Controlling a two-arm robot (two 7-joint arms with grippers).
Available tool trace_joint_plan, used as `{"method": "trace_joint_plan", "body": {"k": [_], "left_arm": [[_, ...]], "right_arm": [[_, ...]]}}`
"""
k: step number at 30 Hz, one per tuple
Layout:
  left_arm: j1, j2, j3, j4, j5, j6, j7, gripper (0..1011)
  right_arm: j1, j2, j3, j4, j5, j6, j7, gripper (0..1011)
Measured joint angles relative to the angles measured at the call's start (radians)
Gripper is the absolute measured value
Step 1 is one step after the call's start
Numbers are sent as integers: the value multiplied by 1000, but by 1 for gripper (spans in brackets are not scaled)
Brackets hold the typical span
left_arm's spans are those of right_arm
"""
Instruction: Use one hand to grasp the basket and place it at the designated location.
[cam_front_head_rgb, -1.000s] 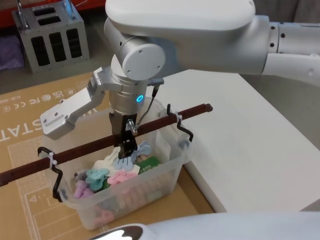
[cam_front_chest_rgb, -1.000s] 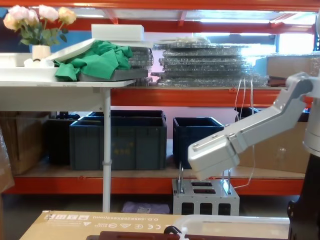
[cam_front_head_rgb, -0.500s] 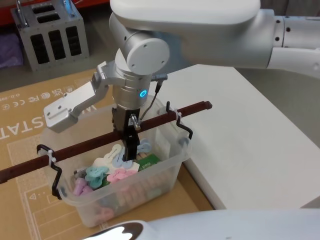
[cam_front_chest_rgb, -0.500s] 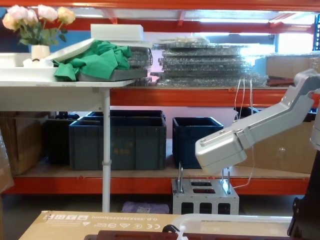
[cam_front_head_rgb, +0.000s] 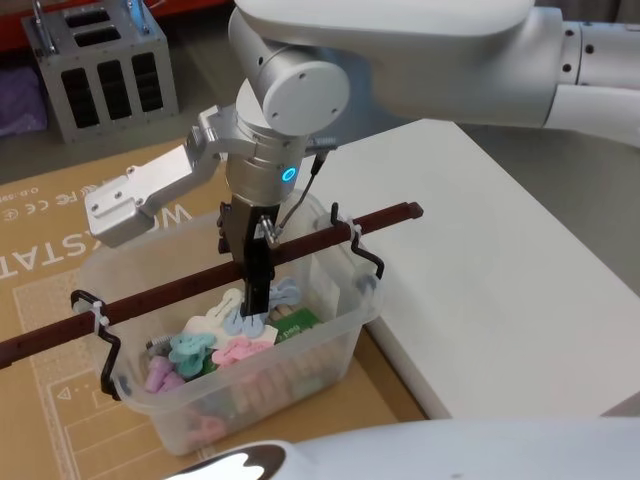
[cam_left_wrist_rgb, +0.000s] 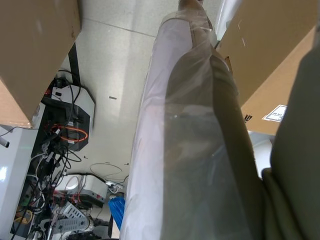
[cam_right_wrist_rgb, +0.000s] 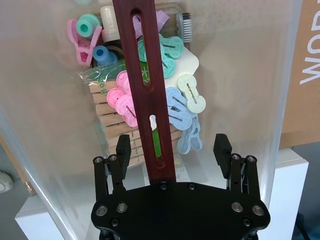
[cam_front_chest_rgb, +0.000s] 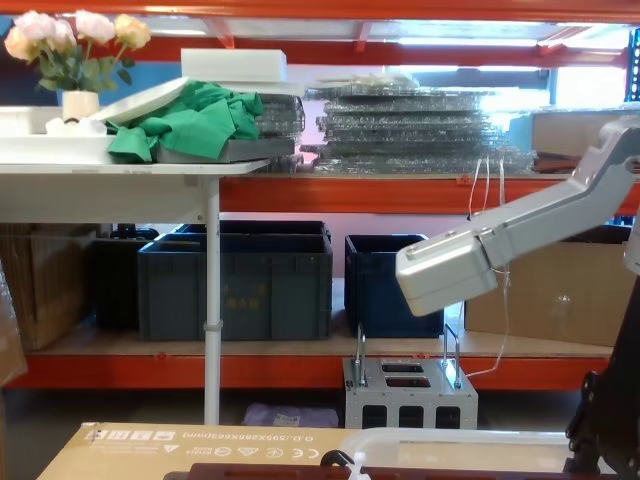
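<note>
**Item:** basket (cam_front_head_rgb: 318, 372). We are looking at a clear plastic tub with a long dark red-brown handle (cam_front_head_rgb: 170, 295) lying across its rim, tied to black wire hooks at both ends.

**Location:** We are finding it sitting on the cardboard sheet (cam_front_head_rgb: 50, 260), just beside the edge of the white table (cam_front_head_rgb: 480, 260) and not on it.

**Contents:** We are seeing pastel clothes pegs (cam_right_wrist_rgb: 175, 100) in pink, teal, blue and cream. They are lying over a packet of wooden pegs.

**Tool:** The right gripper (cam_right_wrist_rgb: 172, 144) is hanging over the middle of the handle, pointing down into the tub. Its jaws are standing wide, one finger on either side of the bar. In the right wrist view neither finger is touching the bar.

**Progress:** We are judging the task as barely begun. The gripper is lined up on the handle, but the grip is not yet closed. Closing, lifting, carrying and setting down are all left to do.

**Destination:** We are not seeing any mark for it. The white table is looking like the likely spot, though that is only our guess.
</note>
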Motion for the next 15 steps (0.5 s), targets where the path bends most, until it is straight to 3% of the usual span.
{"method": "trace_joint_plan", "body": {"k": [15], "left_arm": [[0, 0, 0, 0, 0, 0, 0, 0]], "right_arm": [[8, 5, 20, 5, 25, -2, -2, 1000]]}}
